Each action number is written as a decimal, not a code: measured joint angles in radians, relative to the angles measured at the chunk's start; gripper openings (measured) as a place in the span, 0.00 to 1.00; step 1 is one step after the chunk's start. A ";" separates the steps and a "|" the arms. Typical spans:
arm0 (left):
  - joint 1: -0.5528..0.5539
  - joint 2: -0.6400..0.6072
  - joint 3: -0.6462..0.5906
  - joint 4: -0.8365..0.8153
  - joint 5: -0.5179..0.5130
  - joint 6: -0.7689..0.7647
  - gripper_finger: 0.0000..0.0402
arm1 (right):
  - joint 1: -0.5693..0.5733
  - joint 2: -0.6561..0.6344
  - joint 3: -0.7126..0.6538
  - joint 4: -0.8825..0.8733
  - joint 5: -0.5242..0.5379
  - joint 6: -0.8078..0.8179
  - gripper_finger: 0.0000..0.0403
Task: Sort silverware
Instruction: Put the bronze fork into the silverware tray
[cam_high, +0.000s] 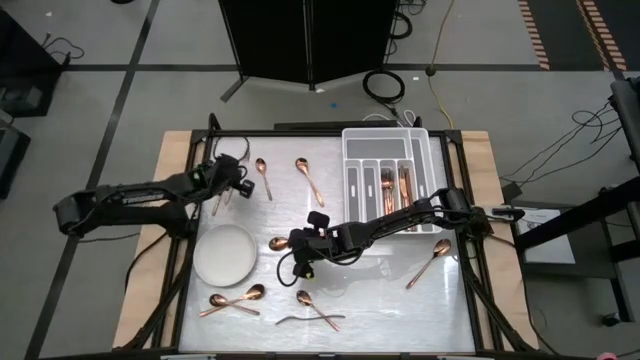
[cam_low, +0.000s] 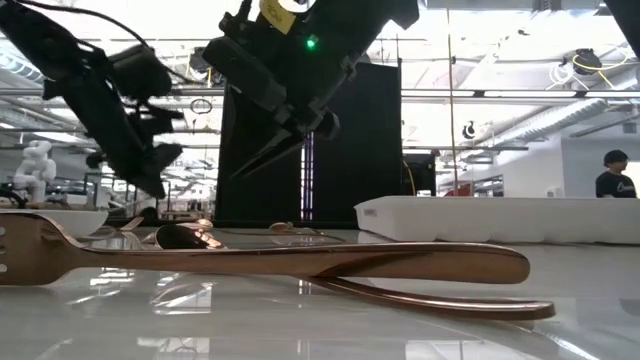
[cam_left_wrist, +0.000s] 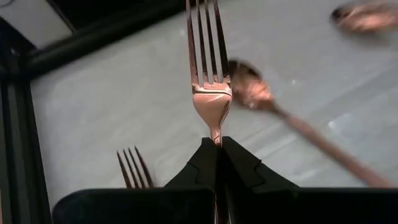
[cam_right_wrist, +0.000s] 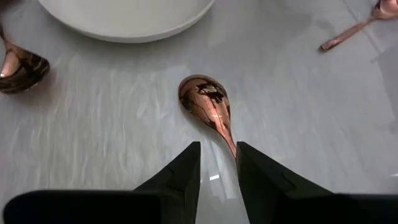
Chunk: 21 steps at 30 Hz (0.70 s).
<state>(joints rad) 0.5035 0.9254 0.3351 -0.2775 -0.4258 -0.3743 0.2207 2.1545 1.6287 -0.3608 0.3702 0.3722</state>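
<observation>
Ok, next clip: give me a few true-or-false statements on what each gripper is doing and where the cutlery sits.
1. The left gripper is shut on a slim copper-coloured metal fork. True.
2. The right gripper is clamped on a knife. False: its fingers stand apart, in the air above a copper-coloured spoon lying on the table.
3. The round white plate holds several spoons. False: nothing lies on it.
4. The white compartmented tray already holds some copper cutlery. True.
5. Spoons lie loose on the table. True.
</observation>
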 joint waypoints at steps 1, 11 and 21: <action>0.000 -0.025 0.000 0.003 0.002 0.011 0.02 | -0.001 0.000 0.000 -0.003 0.000 0.009 0.23; -0.051 -0.222 -0.043 0.324 0.246 0.017 0.02 | 0.002 -0.031 0.000 -0.126 0.389 0.190 0.23; -0.163 -0.246 -0.328 1.216 0.321 -0.171 0.02 | -0.023 -0.101 0.000 0.000 0.394 0.178 0.23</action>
<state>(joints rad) 0.3402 0.6795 0.0072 0.9387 -0.1051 -0.5450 0.1978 2.0537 1.6287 -0.3612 0.7639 0.5506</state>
